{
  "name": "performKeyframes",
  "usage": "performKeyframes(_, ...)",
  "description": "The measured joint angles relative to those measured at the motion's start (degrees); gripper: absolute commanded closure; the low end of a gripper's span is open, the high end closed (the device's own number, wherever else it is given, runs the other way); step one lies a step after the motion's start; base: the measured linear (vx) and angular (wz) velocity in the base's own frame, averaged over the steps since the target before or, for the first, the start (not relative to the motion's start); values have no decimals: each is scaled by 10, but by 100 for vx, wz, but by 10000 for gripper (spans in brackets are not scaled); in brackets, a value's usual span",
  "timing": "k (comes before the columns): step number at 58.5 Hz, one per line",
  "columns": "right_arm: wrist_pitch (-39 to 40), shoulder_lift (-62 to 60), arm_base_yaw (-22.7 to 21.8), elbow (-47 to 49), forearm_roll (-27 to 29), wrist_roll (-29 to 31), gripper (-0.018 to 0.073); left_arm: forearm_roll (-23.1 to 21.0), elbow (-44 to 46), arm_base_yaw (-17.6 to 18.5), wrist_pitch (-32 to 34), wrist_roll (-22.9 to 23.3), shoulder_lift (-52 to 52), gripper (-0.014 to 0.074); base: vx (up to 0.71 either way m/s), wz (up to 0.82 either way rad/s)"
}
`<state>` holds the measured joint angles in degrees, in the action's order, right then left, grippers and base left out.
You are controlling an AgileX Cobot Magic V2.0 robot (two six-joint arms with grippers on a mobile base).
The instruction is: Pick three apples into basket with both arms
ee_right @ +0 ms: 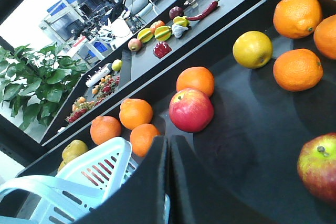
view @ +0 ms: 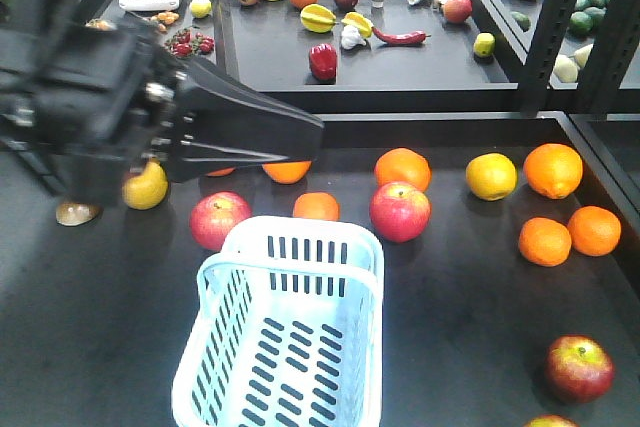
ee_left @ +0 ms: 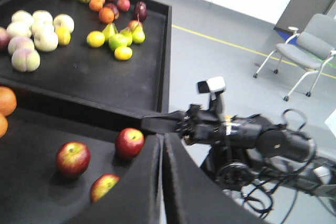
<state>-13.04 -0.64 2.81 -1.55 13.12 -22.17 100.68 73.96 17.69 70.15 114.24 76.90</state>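
The black desk point(view: 450, 327) is carrying loose fruit, and the pale blue basket point(view: 370, 347) is sitting at its near edge with nothing inside, so I am judging that the first pick is not yet made. The left pincer point(view: 318, 137) is hanging above the middle of the desk, clenched on nothing. The right pincer point(ee_right: 168, 140) is likewise pressed shut and empty; the left wrist view is showing it hovering at the desk's right edge. The dark maroon apples point(ee_left: 73, 158) are lying three together on the desk's right end, near that right pincer and well apart from the basket. The brighter red apples point(view: 400, 211) are lying closer to the basket, but are probably not the targets. The next move is calling for the right pincer to be releasing its jaws and lowering them around one dark apple — straddling its widest part, since the round skin is likely to be slipping.
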Motion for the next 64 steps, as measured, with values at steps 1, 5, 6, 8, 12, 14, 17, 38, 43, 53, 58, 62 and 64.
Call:
performKeyframes(1,0,0,0,0,0,0,564,0,0,0,1,3,-7,604,0,0)
performKeyframes(5,0,0,0,0,0,0,564,0,-1,0,2,11,-29,604,0,0)
performKeyframes(6,0,0,0,0,0,0,564,0,-4,0,3,13,-35,604,0,0)
performKeyframes(8,0,0,0,0,0,0,564,0,-12,0,4,13,-47,604,0,0)
performKeyframes(12,0,0,0,0,0,0,564,0,-42,0,5,14,-71,604,0,0)
performKeyframes(14,0,0,0,0,0,0,564,0,-62,0,5,13,-82,604,0,0)
performKeyframes(17,0,0,0,0,0,0,564,0,-97,0,5,9,-97,604,0,0)
performKeyframes(38,0,0,0,0,0,0,564,0,-431,0,-44,-54,-164,604,0,0)
performKeyframes(43,0,0,0,0,0,0,564,0,-490,0,-71,-56,-165,604,0,0)
performKeyframes(53,0,0,0,0,0,0,564,0,-530,0,-75,-56,-165,604,0,0)
performKeyframes(58,3,0,0,0,15,0,564,0,-528,0,-75,-56,-170,604,0,0)
performKeyframes(62,9,0,0,0,37,2,564,0,-521,0,-74,-56,-177,604,0,0)
performKeyframes(64,9,0,0,1,43,7,564,0,-516,0,-72,-56,-180,604,0,0)
